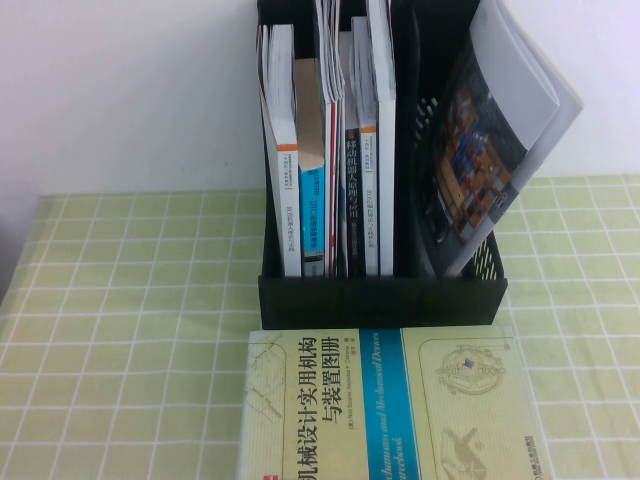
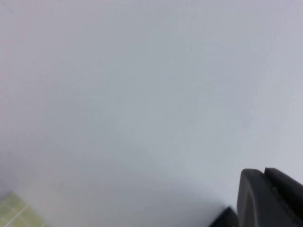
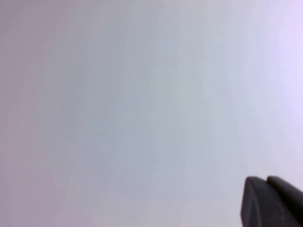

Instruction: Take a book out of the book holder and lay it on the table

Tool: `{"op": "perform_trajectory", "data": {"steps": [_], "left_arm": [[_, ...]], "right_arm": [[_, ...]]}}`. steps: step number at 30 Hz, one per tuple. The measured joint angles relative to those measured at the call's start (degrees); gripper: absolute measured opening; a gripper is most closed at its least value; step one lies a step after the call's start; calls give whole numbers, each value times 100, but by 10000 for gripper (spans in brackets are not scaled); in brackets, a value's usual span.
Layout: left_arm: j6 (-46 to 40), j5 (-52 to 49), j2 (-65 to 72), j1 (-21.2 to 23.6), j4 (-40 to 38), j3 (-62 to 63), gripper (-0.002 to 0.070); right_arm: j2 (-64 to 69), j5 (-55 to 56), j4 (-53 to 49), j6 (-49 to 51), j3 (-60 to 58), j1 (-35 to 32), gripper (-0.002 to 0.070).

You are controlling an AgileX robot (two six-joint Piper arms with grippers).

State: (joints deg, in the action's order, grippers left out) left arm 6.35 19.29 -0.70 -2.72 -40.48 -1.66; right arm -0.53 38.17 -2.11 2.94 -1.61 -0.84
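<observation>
Yellow-green book (image 1: 390, 405) blocks the book holder's (image 1: 380, 298) front; top seems open.

The high view looks down from the robot's side at the black plastic mesh-sided book holder (image 1: 380, 290) on the light green grid-cloth table (image 1: 120, 330), while both wrist views face a blank pale wall, the left one sharing only a table corner (image 2: 16, 213).

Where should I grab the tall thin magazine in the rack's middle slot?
Probably pinch the top edge of the tall thin magazine from above: it stands upright, taller than its neighbours, squeezed between them in the book holder. Left hand and right hand both face the wall.
</observation>
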Motion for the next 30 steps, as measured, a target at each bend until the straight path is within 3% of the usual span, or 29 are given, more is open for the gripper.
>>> {"op": "perform_trajectory", "data": {"steps": [5, 10, 13, 19, 22, 30], "left_arm": [[1226, 1050, 0, 0, 739, 0, -1], [1786, 1936, -4, 0, 2837, 289, -1], [1816, 2018, -4, 0, 4048, 906, -1], [1769, 1087, -14, 0, 5254, 2573, -1], [1710, 381, 57, 0, 5421, 3320, -1], [1670, -1929, 1211, 0, 5432, 4216, -1]], "right_arm": [[0, 763, 211, 56, 0, 0, -3], [0, 1111, 375, 70, 0, 0, -3], [0, 1439, 518, 84, 0, 0, -3], [0, 1348, 690, 44, 787, 0, -3], [-34, 687, 699, 32, 1534, 0, -3], [111, -3157, 699, 32, 2861, 0, -3]]}}
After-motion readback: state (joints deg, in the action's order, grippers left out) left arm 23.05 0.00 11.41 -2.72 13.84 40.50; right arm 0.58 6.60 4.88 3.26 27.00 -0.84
